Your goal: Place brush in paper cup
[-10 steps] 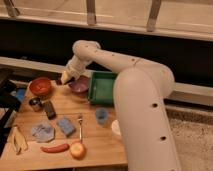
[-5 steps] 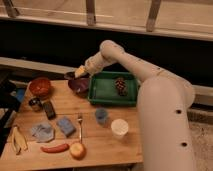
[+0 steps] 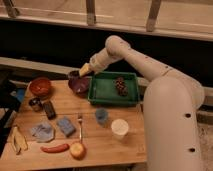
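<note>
Tool (image 3: pixel 84 70) is hanging with its jaws together, just above the purple bowl (image 3: pixel 79 86) at its 6 o'clock. No brush is showing anywhere; whether it is sitting in the grip or hiding in the bowl, I cannot tell. Green tray (image 3: pixel 102 92) is lying at 4 o'clock from the tool. Blue cup (image 3: pixel 101 116) is standing past it at 5 o'clock, and the paper cup (image 3: pixel 120 128) farther along, on the surface (image 3: pixel 100 146). Judging by this, the pick or early carry is under way. Next, the tool is needing a swing toward 5 o'clock to hang over the paper cup's mouth before letting go.
</note>
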Tool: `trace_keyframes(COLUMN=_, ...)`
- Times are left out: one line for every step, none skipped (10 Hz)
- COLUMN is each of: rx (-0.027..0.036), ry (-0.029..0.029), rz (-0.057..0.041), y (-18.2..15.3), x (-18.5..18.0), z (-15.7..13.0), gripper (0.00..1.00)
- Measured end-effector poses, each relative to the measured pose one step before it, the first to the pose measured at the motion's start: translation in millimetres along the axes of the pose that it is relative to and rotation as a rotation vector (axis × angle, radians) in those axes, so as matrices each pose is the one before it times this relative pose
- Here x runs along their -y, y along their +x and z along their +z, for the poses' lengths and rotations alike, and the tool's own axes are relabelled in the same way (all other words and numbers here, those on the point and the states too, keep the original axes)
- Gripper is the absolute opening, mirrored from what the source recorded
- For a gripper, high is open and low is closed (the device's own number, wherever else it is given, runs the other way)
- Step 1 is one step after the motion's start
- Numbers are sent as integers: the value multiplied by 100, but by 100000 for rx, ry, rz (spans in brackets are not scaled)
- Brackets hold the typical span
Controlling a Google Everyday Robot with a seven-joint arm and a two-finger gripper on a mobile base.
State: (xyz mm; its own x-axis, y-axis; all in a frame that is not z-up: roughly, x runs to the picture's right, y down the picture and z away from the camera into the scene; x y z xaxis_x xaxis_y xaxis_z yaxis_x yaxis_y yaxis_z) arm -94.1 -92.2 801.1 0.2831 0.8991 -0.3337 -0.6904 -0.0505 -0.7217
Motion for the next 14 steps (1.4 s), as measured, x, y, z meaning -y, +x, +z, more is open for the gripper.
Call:
trace_keyframes(rx=-4055, ry=2579, rz=-2606, y=335, x=-355, z=-659, gripper=0)
trace_keyframes(rx=-6938, ry=4422, rz=-2478, y=701, x=-121, z=-952, gripper=0)
trace_keyframes(rx=-4891, ry=2101, rz=-2117, y=654, x=-502, z=-544, gripper=0)
trace_keyframes(rx=-1693, ry=1581, rz=-375, y=812, x=235, z=-850, gripper=0)
trace_keyframes(rx=-786, ry=1013, rz=352, y=835, x=411, z=-701, gripper=0)
trace_keyframes(rx=-694, ry=1677, rz=1521, y=1612, x=918, z=-1138, gripper=0)
trace_keyframes(rx=-558, ry=766, rz=1754, y=1155, x=488, z=-668, gripper=0)
trace_keyframes(rx=-833, ry=267, rz=1756, y=980, x=507, z=-392, gripper=0)
trace_keyframes(rx=-97, ry=247, rz=1152, y=246, x=286, z=-143, gripper=0)
trace_keyframes(rx=-143, ry=-269, rz=-473, y=-128, x=-300, z=161, gripper=0)
trace_keyframes(rx=10, ry=-82, rz=-134, y=2, x=-32, z=23, gripper=0)
trace_keyframes(rx=80, ry=120, rz=348, y=107, x=220, z=-92, gripper=0)
trace_keyframes(rx=133, ry=136, rz=64, y=-25, x=51, z=-71, gripper=0)
trace_keyframes(rx=171, ry=-96, rz=-308, y=-151, x=-225, z=197, gripper=0)
